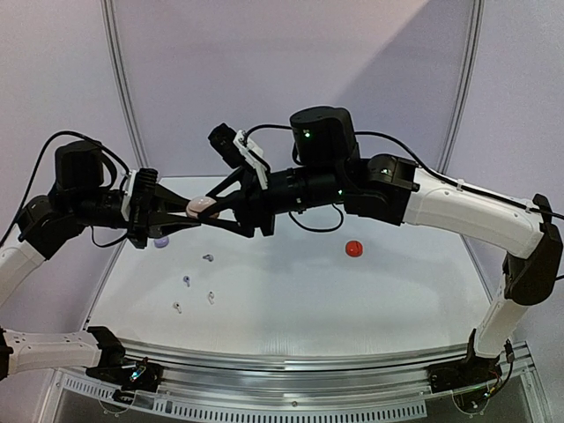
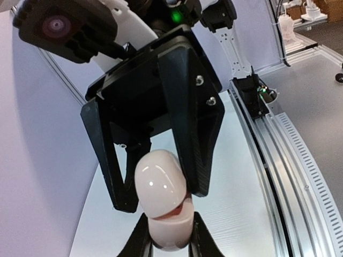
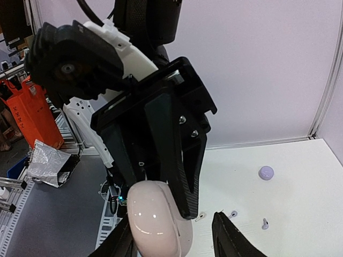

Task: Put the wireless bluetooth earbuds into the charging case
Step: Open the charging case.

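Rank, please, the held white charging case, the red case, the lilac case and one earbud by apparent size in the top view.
1. white charging case, raised nearer the camera
2. red case
3. lilac case, partly hidden, so unsure against red
4. earbud, clearly smallest

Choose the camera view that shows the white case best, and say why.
The left wrist view: the white case looms large, its lid seam slightly parted. The right wrist view shows its rounded side, cut off below. The top view shows it tiny.
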`<act>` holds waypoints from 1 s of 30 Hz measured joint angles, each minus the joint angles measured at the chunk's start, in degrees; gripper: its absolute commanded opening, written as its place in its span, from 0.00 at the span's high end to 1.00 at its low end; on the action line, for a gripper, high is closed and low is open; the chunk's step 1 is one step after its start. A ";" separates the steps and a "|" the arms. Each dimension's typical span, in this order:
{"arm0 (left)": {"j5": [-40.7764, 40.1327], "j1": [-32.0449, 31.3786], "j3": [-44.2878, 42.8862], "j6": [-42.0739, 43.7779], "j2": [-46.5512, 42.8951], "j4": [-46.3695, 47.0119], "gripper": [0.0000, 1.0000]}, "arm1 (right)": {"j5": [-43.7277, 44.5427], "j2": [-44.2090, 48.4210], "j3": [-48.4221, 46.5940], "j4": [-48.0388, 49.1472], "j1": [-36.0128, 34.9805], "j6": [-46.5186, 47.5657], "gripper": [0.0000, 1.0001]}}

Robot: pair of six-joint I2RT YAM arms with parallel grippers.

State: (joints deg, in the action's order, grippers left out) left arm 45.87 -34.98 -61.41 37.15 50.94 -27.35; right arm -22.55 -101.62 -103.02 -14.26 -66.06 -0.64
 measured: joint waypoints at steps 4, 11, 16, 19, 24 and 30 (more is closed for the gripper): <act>-1.09 -0.02 -0.13 3.37 -0.02 -1.55 1.00 | 0.02 0.00 0.00 -0.35 0.17 -0.52 0.53; -1.22 -0.76 -0.17 6.14 -0.13 -4.26 1.00 | 1.40 -0.09 0.02 0.63 1.01 -1.73 0.54; -1.88 -0.79 -0.17 5.84 -0.22 -4.46 1.00 | 1.42 -0.26 0.02 0.68 1.14 -2.34 0.52; -1.84 -0.79 -0.02 2.56 -0.37 -3.74 1.00 | 1.20 -0.26 0.02 1.01 1.18 -2.56 0.48; -0.59 0.39 3.54 -8.61 -1.99 1.53 1.00 | 0.26 -0.26 0.02 2.43 1.77 -3.32 0.40; 1.90 2.45 7.89 -17.81 -3.08 4.57 1.00 | -1.27 -0.26 0.02 6.10 2.75 -5.22 0.33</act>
State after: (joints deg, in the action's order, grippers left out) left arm 47.77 -32.53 -53.52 19.33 47.86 -22.79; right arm -23.81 -101.89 -103.00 -8.16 -63.31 -5.87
